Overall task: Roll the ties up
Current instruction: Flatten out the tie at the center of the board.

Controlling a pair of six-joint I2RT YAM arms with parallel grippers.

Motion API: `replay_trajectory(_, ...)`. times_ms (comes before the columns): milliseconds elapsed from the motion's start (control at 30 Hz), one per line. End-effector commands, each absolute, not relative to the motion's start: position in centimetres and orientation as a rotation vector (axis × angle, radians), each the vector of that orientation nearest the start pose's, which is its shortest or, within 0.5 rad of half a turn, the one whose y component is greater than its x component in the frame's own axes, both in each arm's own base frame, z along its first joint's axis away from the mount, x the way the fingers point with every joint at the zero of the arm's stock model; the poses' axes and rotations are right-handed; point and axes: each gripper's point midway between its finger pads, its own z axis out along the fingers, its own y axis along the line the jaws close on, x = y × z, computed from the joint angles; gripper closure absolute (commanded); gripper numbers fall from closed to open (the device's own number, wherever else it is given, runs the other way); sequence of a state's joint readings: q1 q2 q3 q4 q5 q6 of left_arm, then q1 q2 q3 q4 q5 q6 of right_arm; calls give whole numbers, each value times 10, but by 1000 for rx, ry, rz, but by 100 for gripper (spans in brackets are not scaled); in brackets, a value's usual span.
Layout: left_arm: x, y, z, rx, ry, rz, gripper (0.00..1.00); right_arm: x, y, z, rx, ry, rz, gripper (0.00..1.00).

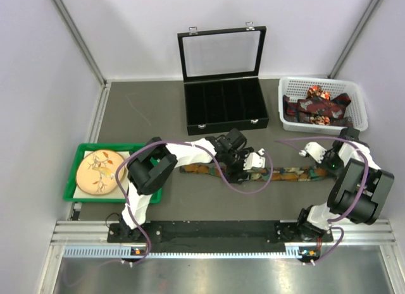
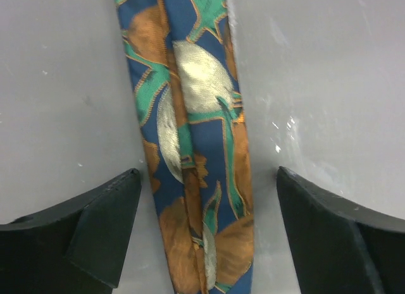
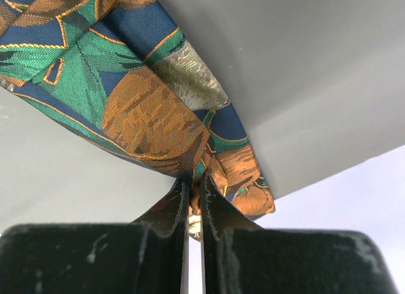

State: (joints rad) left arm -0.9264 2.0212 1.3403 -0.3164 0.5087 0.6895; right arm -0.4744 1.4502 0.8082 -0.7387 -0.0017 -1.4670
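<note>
A tie [image 1: 288, 174] patterned in blue, green and orange lies stretched out flat across the middle of the table. My left gripper [image 1: 242, 165] is open and straddles its middle; in the left wrist view the tie [image 2: 190, 148] runs between the two black fingers [image 2: 95, 224] untouched. My right gripper [image 1: 330, 164] is shut on the tie's right end, and the right wrist view shows the bunched fabric [image 3: 158, 117] pinched at the fingertips [image 3: 172, 208] and lifted a little. More ties [image 1: 316, 105] lie heaped in the white basket [image 1: 356, 98].
An open black case [image 1: 225, 107] with several compartments stands at the back centre. A green tray [image 1: 72, 177] holding a round patterned plate [image 1: 100, 172] sits at the left. Purple cables loop over the table near both arms.
</note>
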Motion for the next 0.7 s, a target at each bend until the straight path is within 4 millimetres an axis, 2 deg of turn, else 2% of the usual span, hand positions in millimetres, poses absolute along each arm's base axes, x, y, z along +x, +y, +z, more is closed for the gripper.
replay_trajectory(0,230,-412,12,-2607,-2219,1004,24,232,-165,45,-1474,2569,-340,100)
replay_trajectory(67,227,-406,9,-2563,-2223,1009,40,238,-170,46,-1479,2547,-380,100)
replay_trajectory(133,221,-404,11,-2544,-2213,1043,48,240,-173,45,-1514,2525,-406,100)
replay_trajectory(267,210,-399,8,-2462,-2227,1090,57,253,-184,46,-1558,2455,-499,100)
replay_trajectory(333,205,-399,7,-2412,-2245,1115,59,251,-191,46,-1599,2451,-532,100)
replay_trajectory(367,203,-399,8,-2393,-2253,1131,57,251,-194,46,-1598,2449,-553,100)
replay_trajectory(400,202,-400,10,-2372,-2267,1152,42,251,-195,45,-1617,2441,-557,100)
replay_trajectory(433,200,-401,12,-2361,-2278,1170,35,251,-196,45,-1622,2442,-558,100)
replay_trajectory(500,201,-401,19,-2332,-2323,1184,28,253,-201,46,-1619,2442,-574,100)
replay_trajectory(567,205,-396,35,-2355,-2379,1172,19,255,-206,46,-1614,2455,-573,100)
replay_trajectory(667,216,-371,60,-2340,-2475,1155,9,252,-218,43,-1605,2492,-581,100)
